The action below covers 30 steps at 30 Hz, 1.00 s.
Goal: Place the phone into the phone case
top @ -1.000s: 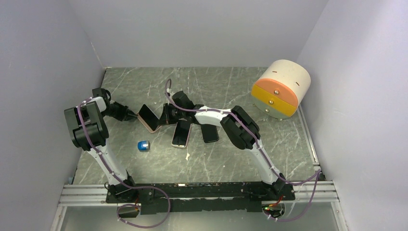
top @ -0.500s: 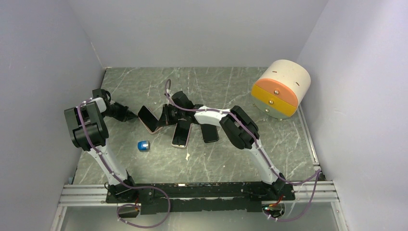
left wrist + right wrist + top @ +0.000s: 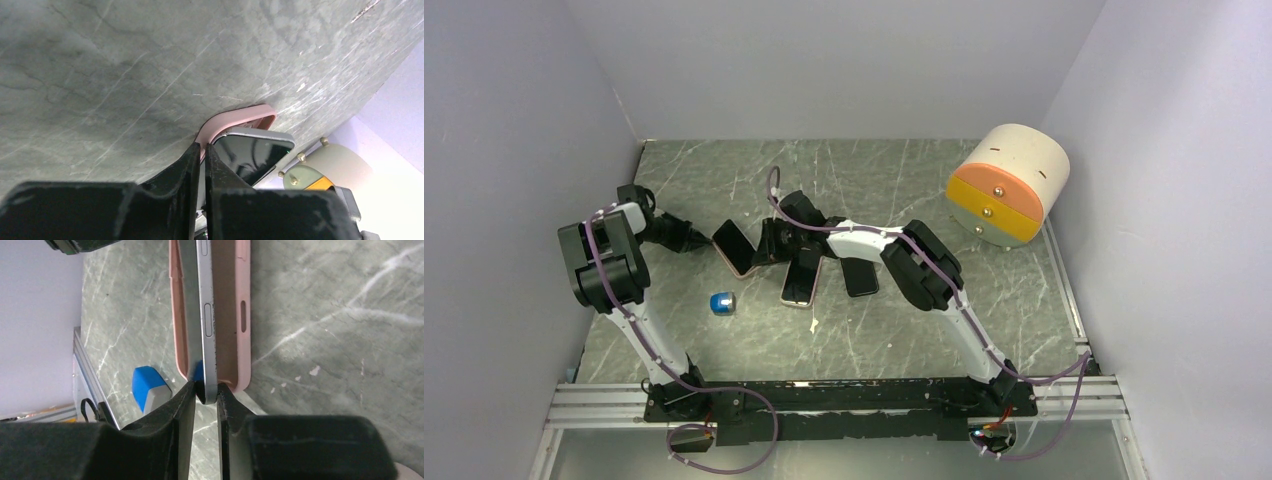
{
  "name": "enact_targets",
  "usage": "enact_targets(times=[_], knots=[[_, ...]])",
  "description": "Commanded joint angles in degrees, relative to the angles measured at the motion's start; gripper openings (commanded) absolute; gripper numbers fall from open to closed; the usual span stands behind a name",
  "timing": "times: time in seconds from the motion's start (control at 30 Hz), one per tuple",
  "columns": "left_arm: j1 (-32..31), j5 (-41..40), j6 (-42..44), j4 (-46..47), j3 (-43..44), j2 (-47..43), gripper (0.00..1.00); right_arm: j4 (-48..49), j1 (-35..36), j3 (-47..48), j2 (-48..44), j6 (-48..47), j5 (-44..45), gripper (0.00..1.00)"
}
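Since the phone (image 3: 206, 315) has to tip flat, the right gripper (image 3: 205, 390) pinches its near end, holding it edge-on just ahead inside the pink case (image 3: 235, 320). Beyond, the left gripper (image 3: 202, 150) nips 1 wall of that case, probably steadying it.

We look down on a grey-green marbled stone counter (image 3: 894, 330), veined with white, that fills the middle of the top view. Plain pale lavender walls close it in: a back wall (image 3: 844, 60) across the top of the frame, a left wall (image 3: 504, 150) and a right wall (image 3: 1184, 250) slanting down the sides. A silver aluminium slotted rail (image 3: 594, 405) runs along the counter's near edge at the bottom. At upper right we see a cream cylindrical drawer unit (image 3: 1024, 160) with orange and yellow fronts, close by the right wall. The light is soft and even, the shadows faint.
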Motion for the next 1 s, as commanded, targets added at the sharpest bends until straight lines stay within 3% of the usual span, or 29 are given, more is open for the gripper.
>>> enact_targets(times=[0.0,0.2,0.4,0.5,0.63,0.8,0.97], knots=[[-0.6,1.7,1.0,-0.7,-0.3,-2.9,0.16,-4.2,0.3,0.8,-3.2,-0.7,1.0,0.26],[-1.5,3.0,1.9,-1.5,-2.0,-5.0,0.27,-4.9,0.3,1.0,-4.4,-0.1,0.6,0.28],[-2.4,4.2,2.9,-1.9,-4.2,-5.1,0.31,-10.7,0.1,3.3,-6.2,-2.4,2.2,0.49],[-2.9,4.0,3.3,-2.7,-3.6,-4.4,0.31,-14.2,-0.7,4.5,-7.1,-3.8,4.1,0.52],[-3.8,2.8,4.1,-4.0,-2.3,-4.1,0.32,-14.9,-1.9,4.9,-7.8,-5.2,5.4,0.52],[-3.8,1.6,5.8,-6.6,-0.2,-3.3,0.35,-11.6,-2.8,6.1,-5.9,-6.5,4.4,0.44],[-3.9,0.1,6.8,-8.0,0.2,-3.9,0.45,-12.4,-3.0,11.8,-0.9,-8.1,4.8,0.38]])
